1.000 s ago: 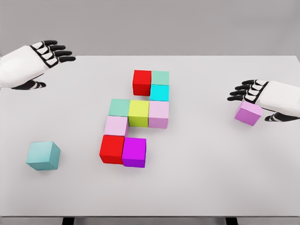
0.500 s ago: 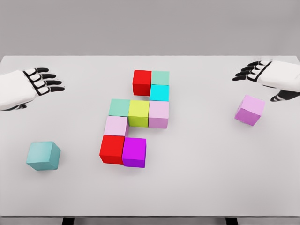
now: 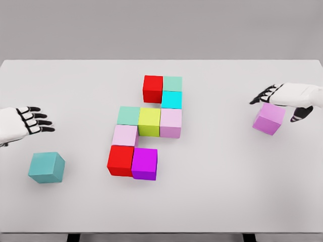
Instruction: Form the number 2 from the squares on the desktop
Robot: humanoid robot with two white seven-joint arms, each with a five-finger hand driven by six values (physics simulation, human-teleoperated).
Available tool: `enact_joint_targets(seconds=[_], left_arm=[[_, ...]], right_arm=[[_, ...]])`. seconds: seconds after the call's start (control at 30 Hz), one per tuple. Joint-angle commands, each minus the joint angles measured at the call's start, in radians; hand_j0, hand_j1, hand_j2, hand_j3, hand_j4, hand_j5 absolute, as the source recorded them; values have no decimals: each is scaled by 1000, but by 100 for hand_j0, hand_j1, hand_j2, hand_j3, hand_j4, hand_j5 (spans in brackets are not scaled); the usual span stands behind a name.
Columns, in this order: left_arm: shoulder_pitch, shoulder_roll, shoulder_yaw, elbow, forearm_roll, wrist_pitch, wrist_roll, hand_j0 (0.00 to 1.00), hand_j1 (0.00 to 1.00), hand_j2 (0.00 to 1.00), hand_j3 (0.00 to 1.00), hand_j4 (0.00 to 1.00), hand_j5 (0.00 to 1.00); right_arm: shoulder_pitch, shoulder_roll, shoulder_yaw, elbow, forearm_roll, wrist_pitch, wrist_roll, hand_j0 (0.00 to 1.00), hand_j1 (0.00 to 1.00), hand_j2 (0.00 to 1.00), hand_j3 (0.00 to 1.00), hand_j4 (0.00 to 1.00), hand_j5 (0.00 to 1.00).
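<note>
Each robot hand, left (image 3: 25,122) and right (image 3: 285,96), is glossy white with black fingers (white-padded segments).

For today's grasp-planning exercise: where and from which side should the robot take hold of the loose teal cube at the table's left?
Grip the loose teal cube by two opposite vertical faces, coming from above with the left hand. It sits flat, rotated slightly, with all sides free of neighbours.

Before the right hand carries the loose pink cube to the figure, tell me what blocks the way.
Nothing visible does. The right hand sits just above and behind the pink cube, with nothing between them. From that cube to the bottom row's open end beside the magenta cube, only bare table shows.
</note>
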Motion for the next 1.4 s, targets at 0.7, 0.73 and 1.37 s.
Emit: enact_joint_targets(seconds=[0.7, 0.73, 1.37], left_arm=[[83, 45, 2, -85, 12, 0, -4, 100, 100, 100, 100, 100, 100], [83, 44, 2, -89, 12, 0, -4, 100, 100, 100, 100, 100, 100], [114, 34, -1, -107, 12, 0, -4, 100, 100, 100, 100, 100, 100]], right_arm=[[0, 61, 21, 29, 139, 2, 0, 94, 94, 94, 94, 94, 94], [0, 61, 21, 17, 139, 2, 2, 94, 94, 94, 94, 94, 94], [0, 47, 21, -32, 161, 2, 5, 60, 60, 60, 60, 60, 60]])
